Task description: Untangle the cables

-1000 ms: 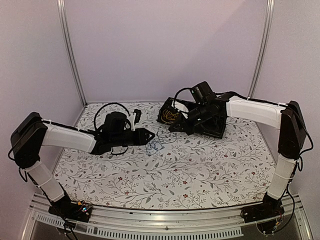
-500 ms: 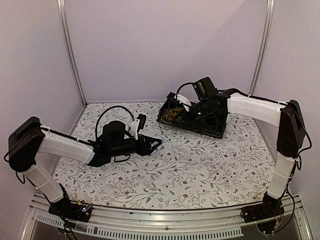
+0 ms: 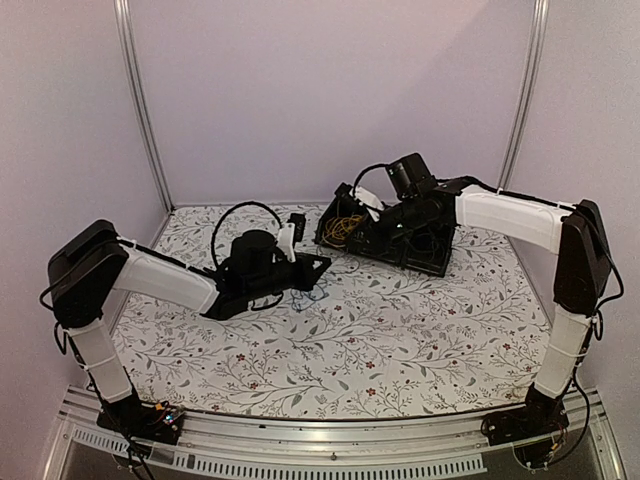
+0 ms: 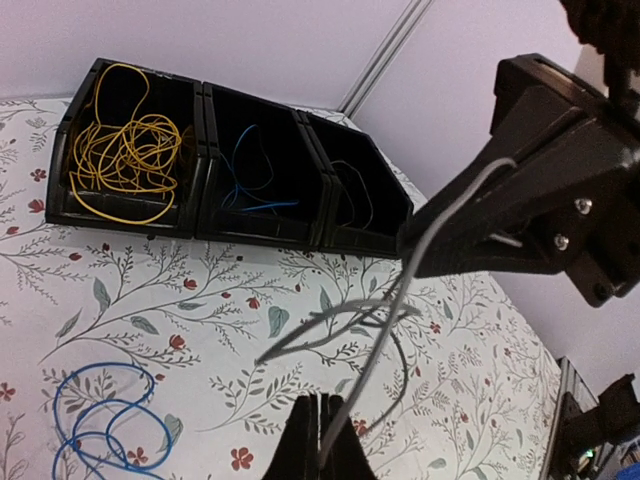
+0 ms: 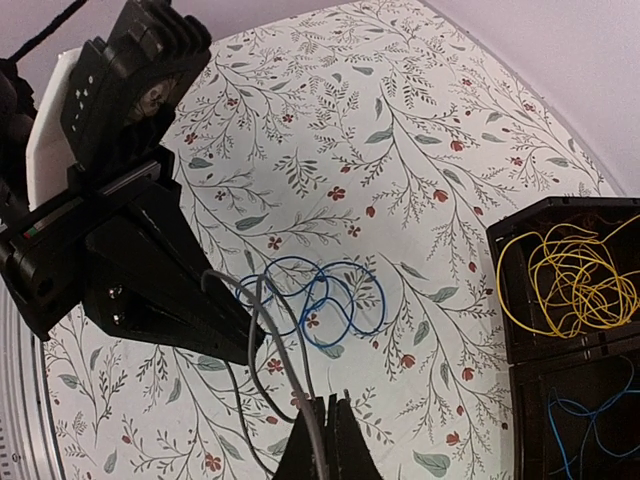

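Over the table (image 3: 400, 340), both jaws pinch one grey cable (image 4: 374, 360); one blue cable (image 5: 325, 303) lies loose.

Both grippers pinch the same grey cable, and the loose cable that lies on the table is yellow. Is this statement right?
Not fully. The loose cable on the table is blue, not yellow, as the right wrist view shows; the yellow cables lie in the tray. The left gripper and the right gripper do both pinch the same grey cable.
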